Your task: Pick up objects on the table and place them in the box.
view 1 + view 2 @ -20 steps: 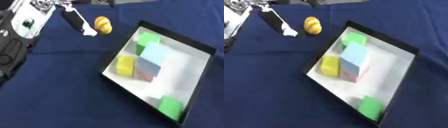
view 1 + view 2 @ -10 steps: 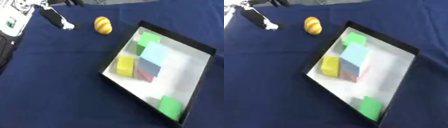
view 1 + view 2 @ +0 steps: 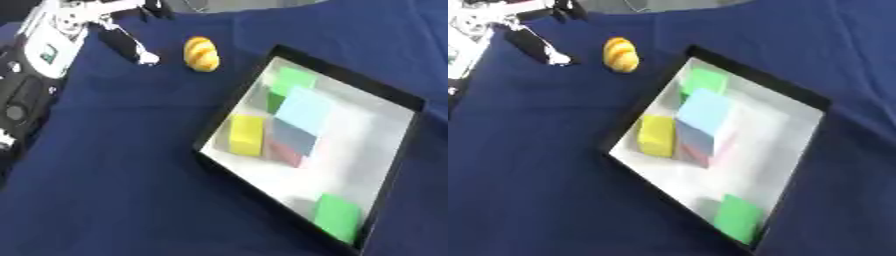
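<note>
left hand (image 3: 127, 42) hovering, fingers straight, holding nothing | yellow object (image 3: 201, 53) lying just beside its fingertips, toward the box (image 3: 350, 82), long axis running away from the robot | right hand not showing

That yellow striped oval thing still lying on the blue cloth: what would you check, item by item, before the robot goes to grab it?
1. Yellow striped oval object in plain sight, nothing covering it: ok.
2. It lies outside the black-rimmed white box, on the dark blue tablecloth: ok.
3. Left hand beside the object, apart from it, holding nothing: ok.
4. Left hand's fingers straight: ok.
5. Bare white floor left in the box among the coloured blocks: ok.
6. Right hand: shows in neither view, cannot tell.
</note>
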Tool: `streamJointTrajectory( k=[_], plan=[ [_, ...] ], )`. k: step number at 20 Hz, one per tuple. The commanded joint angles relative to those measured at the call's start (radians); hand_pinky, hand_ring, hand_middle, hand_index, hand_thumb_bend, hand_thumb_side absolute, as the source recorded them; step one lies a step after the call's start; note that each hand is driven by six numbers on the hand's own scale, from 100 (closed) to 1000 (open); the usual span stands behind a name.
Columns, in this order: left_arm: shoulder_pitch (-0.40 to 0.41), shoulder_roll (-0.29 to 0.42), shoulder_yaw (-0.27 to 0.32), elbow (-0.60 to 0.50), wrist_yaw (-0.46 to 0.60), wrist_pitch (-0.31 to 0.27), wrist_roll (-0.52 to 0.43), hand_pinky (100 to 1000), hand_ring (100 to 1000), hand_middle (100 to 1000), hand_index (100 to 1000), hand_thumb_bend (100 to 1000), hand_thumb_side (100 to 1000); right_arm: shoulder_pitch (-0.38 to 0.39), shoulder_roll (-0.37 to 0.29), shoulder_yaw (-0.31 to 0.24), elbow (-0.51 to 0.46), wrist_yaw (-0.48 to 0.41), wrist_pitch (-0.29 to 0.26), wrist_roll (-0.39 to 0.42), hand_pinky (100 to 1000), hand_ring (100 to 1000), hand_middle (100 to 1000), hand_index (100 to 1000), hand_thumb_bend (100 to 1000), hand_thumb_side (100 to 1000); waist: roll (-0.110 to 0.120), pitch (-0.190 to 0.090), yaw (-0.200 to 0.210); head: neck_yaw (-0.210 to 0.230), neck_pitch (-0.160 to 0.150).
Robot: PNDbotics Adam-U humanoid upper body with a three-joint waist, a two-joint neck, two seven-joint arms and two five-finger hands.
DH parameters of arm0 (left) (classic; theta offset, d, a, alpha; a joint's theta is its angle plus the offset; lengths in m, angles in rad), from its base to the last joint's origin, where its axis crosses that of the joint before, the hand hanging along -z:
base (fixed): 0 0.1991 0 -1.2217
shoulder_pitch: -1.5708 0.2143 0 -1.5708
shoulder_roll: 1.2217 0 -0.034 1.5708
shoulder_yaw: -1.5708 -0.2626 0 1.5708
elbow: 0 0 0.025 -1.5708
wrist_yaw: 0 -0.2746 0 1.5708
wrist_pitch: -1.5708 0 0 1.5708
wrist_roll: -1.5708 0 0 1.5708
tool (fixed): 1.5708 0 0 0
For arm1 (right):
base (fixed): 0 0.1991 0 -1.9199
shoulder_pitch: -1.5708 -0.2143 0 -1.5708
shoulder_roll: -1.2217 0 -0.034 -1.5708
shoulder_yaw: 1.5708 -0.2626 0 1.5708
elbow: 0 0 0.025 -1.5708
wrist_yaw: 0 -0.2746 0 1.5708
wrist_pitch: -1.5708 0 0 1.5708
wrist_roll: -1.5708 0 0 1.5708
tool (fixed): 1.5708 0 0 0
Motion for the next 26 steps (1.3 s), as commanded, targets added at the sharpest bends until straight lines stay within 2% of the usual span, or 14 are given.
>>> streamJointTrajectory(
  k=[1, 6, 13, 21, 26],
  plan=[
    [-0.04, -0.01, 0.024, 0.038, -0.047, -0.019, 0.035, 832, 878, 852, 847, 465, 182, -0.013, -0.013, -0.004, -0.023, -0.005, 0.001, 0.004, 799, 771, 716, 805, 100, 503, -0.012, -0.037, -0.004, 0.005, -0.019],
    [-0.064, -0.047, 0.041, 0.107, -0.129, -0.037, 0.079, 826, 875, 850, 848, 476, 157, -0.023, -0.002, 0.003, -0.021, -0.007, 0.003, 0.01, 799, 771, 715, 805, 100, 505, -0.009, -0.032, -0.019, 0.015, -0.023],
    [-0.071, -0.063, 0.084, 0.188, -0.239, -0.021, 0.162, 822, 877, 864, 857, 482, 109, -0.033, 0.006, 0.012, -0.019, -0.008, 0.005, 0.016, 800, 771, 715, 805, 100, 511, -0.002, -0.021, -0.035, 0.024, -0.028],
    [-0.073, -0.063, 0.108, 0.231, -0.291, -0.002, 0.204, 826, 882, 890, 864, 461, 100, -0.042, 0.014, 0.02, -0.017, -0.008, 0.007, 0.022, 800, 771, 715, 805, 100, 517, 0.002, -0.008, -0.046, 0.031, -0.031],
    [-0.079, -0.064, 0.119, 0.243, -0.309, 0.012, 0.228, 824, 876, 877, 866, 430, 100, -0.042, 0.016, 0.022, -0.015, -0.008, 0.008, 0.023, 801, 771, 715, 806, 100, 520, 0.005, -0.003, -0.049, 0.037, -0.031]
  ],
)
